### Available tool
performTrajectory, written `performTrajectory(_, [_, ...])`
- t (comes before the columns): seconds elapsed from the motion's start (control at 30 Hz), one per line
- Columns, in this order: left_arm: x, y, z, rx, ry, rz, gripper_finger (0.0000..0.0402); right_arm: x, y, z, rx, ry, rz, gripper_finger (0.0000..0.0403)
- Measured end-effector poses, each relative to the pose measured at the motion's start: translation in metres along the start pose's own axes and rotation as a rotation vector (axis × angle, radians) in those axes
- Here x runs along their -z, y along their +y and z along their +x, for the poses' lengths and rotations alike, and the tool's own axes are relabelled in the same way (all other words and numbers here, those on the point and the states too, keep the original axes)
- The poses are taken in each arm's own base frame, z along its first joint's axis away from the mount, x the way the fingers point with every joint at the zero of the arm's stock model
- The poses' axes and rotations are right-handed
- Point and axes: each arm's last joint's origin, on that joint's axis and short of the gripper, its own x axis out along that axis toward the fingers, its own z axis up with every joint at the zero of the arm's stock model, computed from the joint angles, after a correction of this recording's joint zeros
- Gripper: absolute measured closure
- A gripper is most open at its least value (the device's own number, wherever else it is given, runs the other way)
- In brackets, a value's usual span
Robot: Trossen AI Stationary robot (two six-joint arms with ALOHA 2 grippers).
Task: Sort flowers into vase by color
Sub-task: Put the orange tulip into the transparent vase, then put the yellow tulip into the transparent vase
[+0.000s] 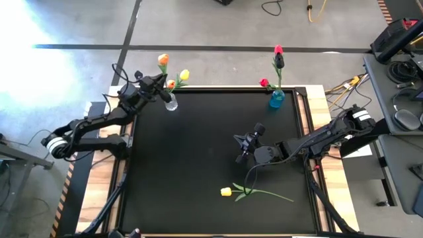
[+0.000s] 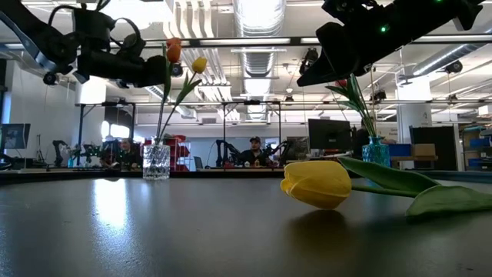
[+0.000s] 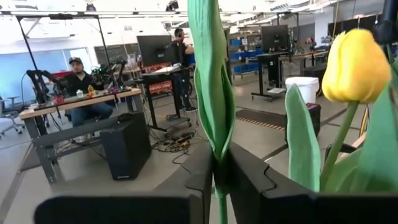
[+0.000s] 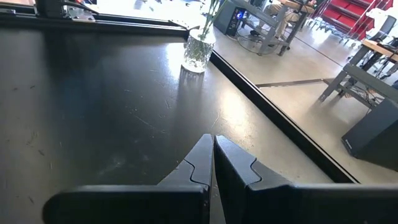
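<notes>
A clear glass vase (image 1: 171,103) stands at the table's far left and holds an orange tulip (image 2: 174,50) and a yellow tulip (image 2: 199,65). My left gripper (image 3: 221,165) is up beside them, shut on a green stem. A blue vase (image 1: 276,99) at the far right holds red and pink tulips (image 1: 278,50). Another yellow tulip (image 1: 227,192) lies flat on the table near the front edge. Over the middle of the table, my right gripper (image 1: 239,147) hovers shut, with nothing in it. My left gripper pinches a leaf-wrapped tulip stem (image 3: 217,158) between its two fingers, well above the vase. The fingers come in about level and lie across the stem. The stem stands upright, and its head is above the wrist view; the low view suggests it is the orange tulip's.
The black table top has a raised frame (image 1: 310,132) and wooden side strips. People sit at desks in the room beyond the far edge (image 2: 254,150). Open table surface lies between the two vases and around the lying tulip.
</notes>
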Motion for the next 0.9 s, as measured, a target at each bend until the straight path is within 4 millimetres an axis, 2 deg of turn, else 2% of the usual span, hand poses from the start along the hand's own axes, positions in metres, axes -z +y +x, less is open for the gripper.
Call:
performTrajectory(0.2, [0.001,0.0,0.001,0.001,0.002,0.025,0.0357,0.0,0.0,0.0,0.0,0.0,0.0,0.0394])
performTrajectory(0.63, [0.002,-0.001,-0.001,0.032,0.03,0.036,0.0255,0.0,0.001,0.0,-0.026,0.006,-0.003,0.0394])
performTrajectory(0.9, [-0.008,0.001,-0.014,0.027,-0.029,0.05,0.0244,0.002,0.001,0.0,-0.025,0.017,-0.043,0.0394])
